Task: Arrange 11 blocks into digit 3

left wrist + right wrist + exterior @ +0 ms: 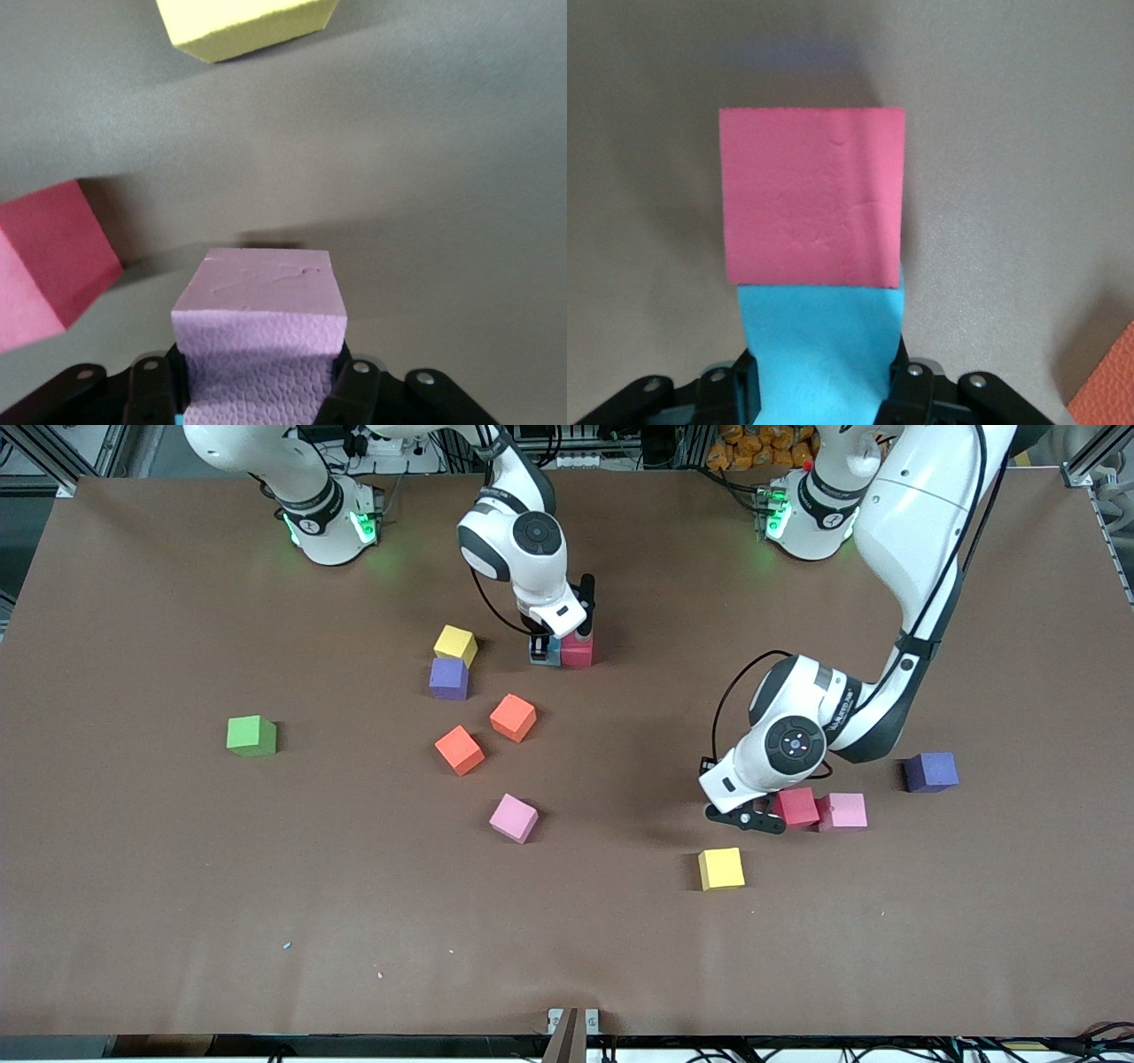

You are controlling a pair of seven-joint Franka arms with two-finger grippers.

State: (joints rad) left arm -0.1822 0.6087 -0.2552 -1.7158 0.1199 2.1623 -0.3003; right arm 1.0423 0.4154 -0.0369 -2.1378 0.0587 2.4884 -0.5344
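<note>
- Table [177, 921]: brown, carries all the cubes; no digit 3 stands on it, only 2 cubes pressed together near the middle of the edge where the arm bases stand.
- Right arm [514, 540]: reaches down from its base to that pair.
- Left arm [912, 531]: bends low over the table toward its own end, nearer the front camera's edge.
- Right gripper [824, 390]: down at the table, its jaws clamped on a light blue cube [819, 341], which touches a red cube [812, 195] side by side.
- Left gripper [259, 385]: a little above the table, its jaws clamped on a pale pink cube [259, 310]; a second red cube [797, 807] sits just beside it, touching a pink cube [844, 812].
- Loose cubes near the table's middle: a yellow cube [455, 644] touching a purple cube [448, 678], 2 orange cubes [513, 717] [459, 749] near each other, and another pink cube [514, 817] nearer the front camera.
- Toward the left arm's end: a second yellow cube [721, 869] and a second purple cube [930, 771].
- Green cube [252, 736]: alone toward the right arm's end.
</note>
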